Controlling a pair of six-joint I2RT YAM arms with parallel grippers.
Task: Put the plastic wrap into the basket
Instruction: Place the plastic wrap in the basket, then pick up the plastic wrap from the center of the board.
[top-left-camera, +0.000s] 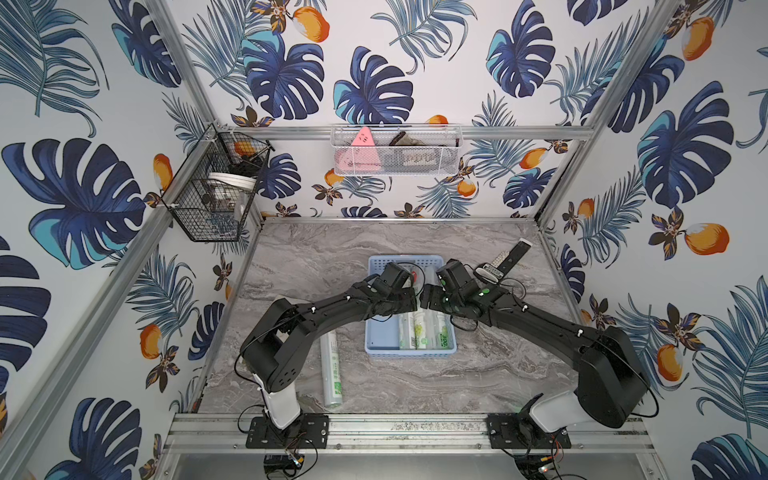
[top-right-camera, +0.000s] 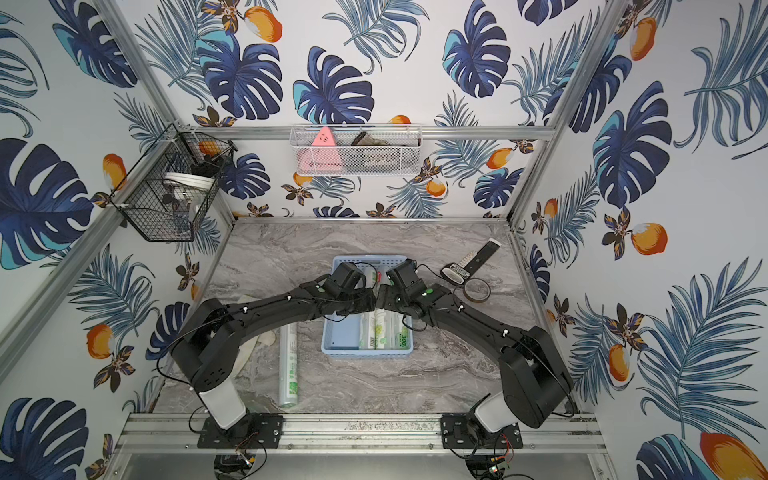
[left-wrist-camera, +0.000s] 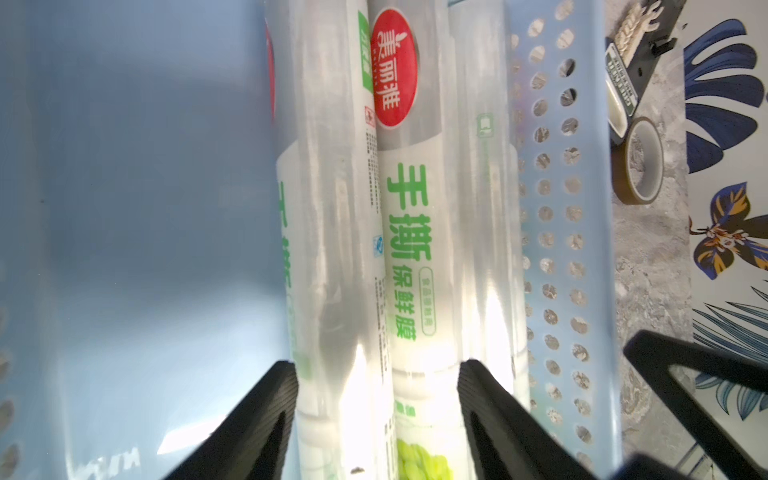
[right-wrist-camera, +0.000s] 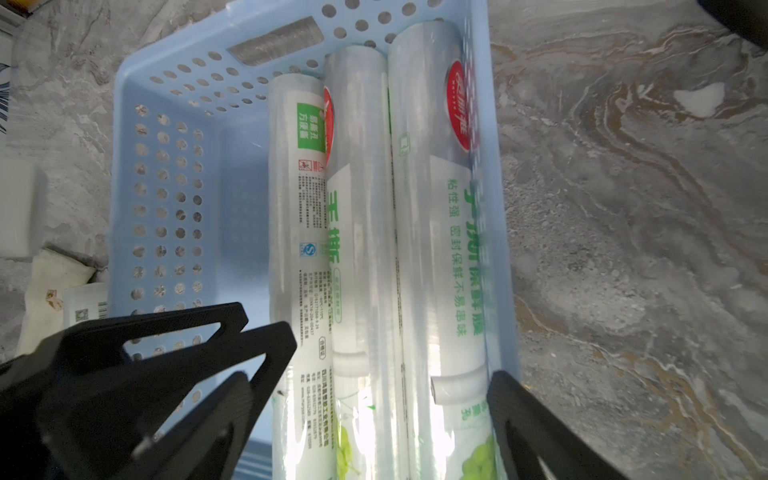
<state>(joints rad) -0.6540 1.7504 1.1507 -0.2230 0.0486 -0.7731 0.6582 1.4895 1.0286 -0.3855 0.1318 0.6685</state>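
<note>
Over the basket: both arm ends are positioned close together above the light blue basket (top-left-camera: 409, 354) (top-right-camera: 365, 353), which is set near the middle of the marble table (top-left-camera: 478, 374).
Wrap inside: three rolls of plastic wrap (top-left-camera: 422, 334) (top-right-camera: 382, 334) are laid lengthwise on the basket floor, side by side and touching, packed against the right wall. The left part of the floor is seen bare. Green grape print and a "300" mark are shown at their near ends, and red oval logos toward their far ends.
Wrap outside: a fourth roll (top-left-camera: 331, 370) (top-right-camera: 288, 365) is laid flat on the table just left of the basket and roughly parallel to it. Its far end is hidden under the left arm.
Left gripper: the left gripper (left-wrist-camera: 376, 365) is held over the rolls with its jaws spread apart. Two of the rolls are seen between the fingers, but whether they are touched cannot be told.
Right gripper: the right gripper (right-wrist-camera: 382, 365) is held wide apart, its jaws spanning the rolls lying below. Nothing is gripped.
Far right of the table: a tape ring (top-right-camera: 477, 290) (left-wrist-camera: 643, 162) and a dark remote-like device (top-left-camera: 505, 262) are placed near the basket's far right corner, apart from it.
Walls: a black wire basket (top-left-camera: 216, 187) is hung on the left frame, and a white mesh basket (top-left-camera: 395, 151) on the far rail.
</note>
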